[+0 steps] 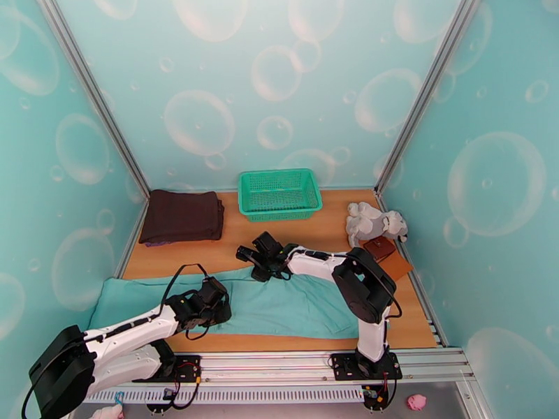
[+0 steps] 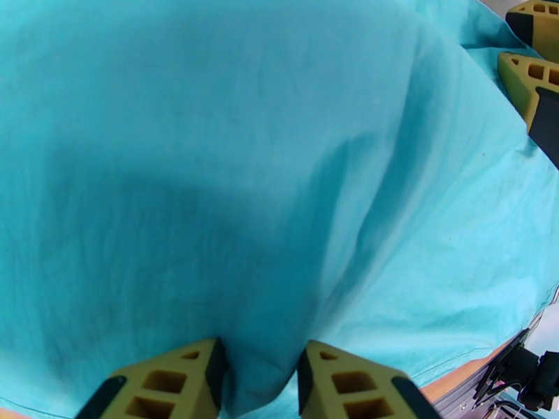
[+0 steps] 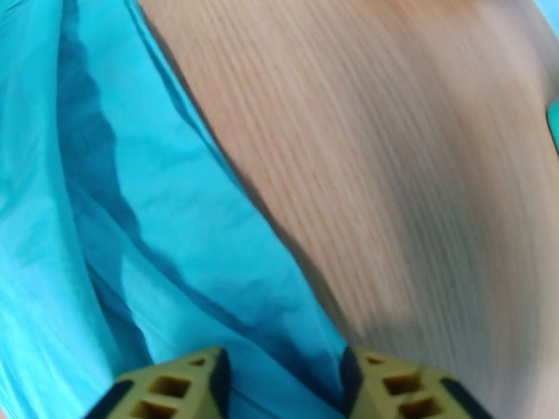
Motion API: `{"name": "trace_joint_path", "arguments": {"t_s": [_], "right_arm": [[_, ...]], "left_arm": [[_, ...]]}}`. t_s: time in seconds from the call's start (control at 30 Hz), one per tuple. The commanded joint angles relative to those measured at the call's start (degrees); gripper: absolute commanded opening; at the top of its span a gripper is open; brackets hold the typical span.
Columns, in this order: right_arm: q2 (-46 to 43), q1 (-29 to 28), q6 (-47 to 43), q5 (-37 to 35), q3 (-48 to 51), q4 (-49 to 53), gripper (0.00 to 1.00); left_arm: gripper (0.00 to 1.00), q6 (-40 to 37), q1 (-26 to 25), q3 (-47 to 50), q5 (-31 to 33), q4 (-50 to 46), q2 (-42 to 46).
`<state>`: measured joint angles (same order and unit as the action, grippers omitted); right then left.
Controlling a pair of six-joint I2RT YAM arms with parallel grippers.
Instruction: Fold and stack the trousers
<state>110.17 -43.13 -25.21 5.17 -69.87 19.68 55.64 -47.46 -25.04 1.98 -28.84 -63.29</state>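
Note:
The light teal trousers (image 1: 293,305) lie spread lengthwise along the near part of the wooden table (image 1: 230,249). My left gripper (image 1: 218,302) is at their near edge. In the left wrist view this gripper (image 2: 258,371) is partly open, with a ridge of the trousers (image 2: 244,169) between its fingers. My right gripper (image 1: 257,268) is at the far edge of the cloth. In the blurred right wrist view that gripper (image 3: 285,375) is still open around the hem of the trousers (image 3: 175,239), with bare wood beside it. The right gripper's fingers (image 2: 531,64) show at the top right of the left wrist view.
A green basket (image 1: 279,193) stands at the back centre. A dark brown folded garment (image 1: 183,216) lies at the back left. A grey plush toy (image 1: 374,223) and a small brown object (image 1: 383,249) sit at the right, by the wall.

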Motion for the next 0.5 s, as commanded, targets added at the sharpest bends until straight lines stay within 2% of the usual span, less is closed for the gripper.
{"name": "trace_joint_path", "arguments": {"t_s": [0.0,0.03,0.1,0.17,0.47], "right_arm": [[1.43,0.70,-1.58,1.17,-1.96,2.85,0.37],[1.58,0.81,-1.55,1.52,-2.18,3.01,0.31],[1.65,1.01,-1.38,2.21,-2.50,2.75,0.13],[1.69,0.96,-1.03,1.97,-2.87,2.53,0.00],[0.10,2.82,1.75,2.71,-3.44,0.35,0.00]], "left_arm": [[0.36,1.57,-0.70,0.49,1.89,-6.76,-1.31],[0.36,1.54,-0.70,0.58,1.97,-6.65,-1.44],[0.36,1.33,-0.78,0.52,1.97,-6.41,-1.96],[0.36,1.27,-1.07,0.47,1.97,-6.49,-2.43],[0.36,1.22,-1.67,0.47,2.06,-6.10,-3.41]]}}
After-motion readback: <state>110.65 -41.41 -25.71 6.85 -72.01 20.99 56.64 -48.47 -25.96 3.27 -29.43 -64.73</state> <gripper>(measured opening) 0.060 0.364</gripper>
